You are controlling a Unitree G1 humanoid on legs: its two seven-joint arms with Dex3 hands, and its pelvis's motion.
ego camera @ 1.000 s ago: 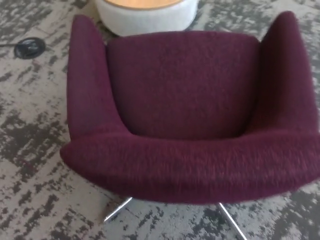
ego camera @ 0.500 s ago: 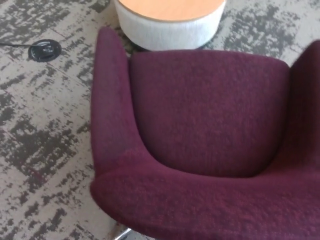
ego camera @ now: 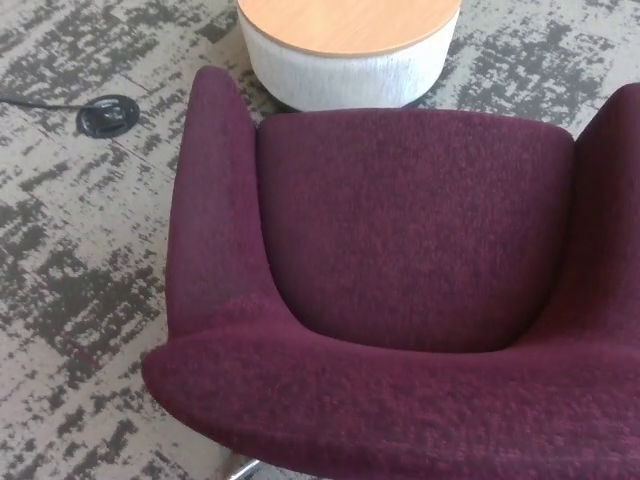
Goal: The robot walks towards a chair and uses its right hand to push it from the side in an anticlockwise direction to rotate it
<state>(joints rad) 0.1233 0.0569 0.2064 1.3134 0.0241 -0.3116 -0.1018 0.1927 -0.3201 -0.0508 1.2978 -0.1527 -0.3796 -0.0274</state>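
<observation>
Chair fills the view, and neither robot hand shows.

We're looking straight down on the purple chair (ego camera: 410, 290): backrest along the bottom edge, one arm on the left, the other cut off at the right edge. Just past the seat's front stands a round white stool with a wooden top (ego camera: 348, 45), close beside the chair. Out left on the patterned carpet (ego camera: 70, 260) sits a black floor socket (ego camera: 107, 115), cable trailing off-frame.
</observation>
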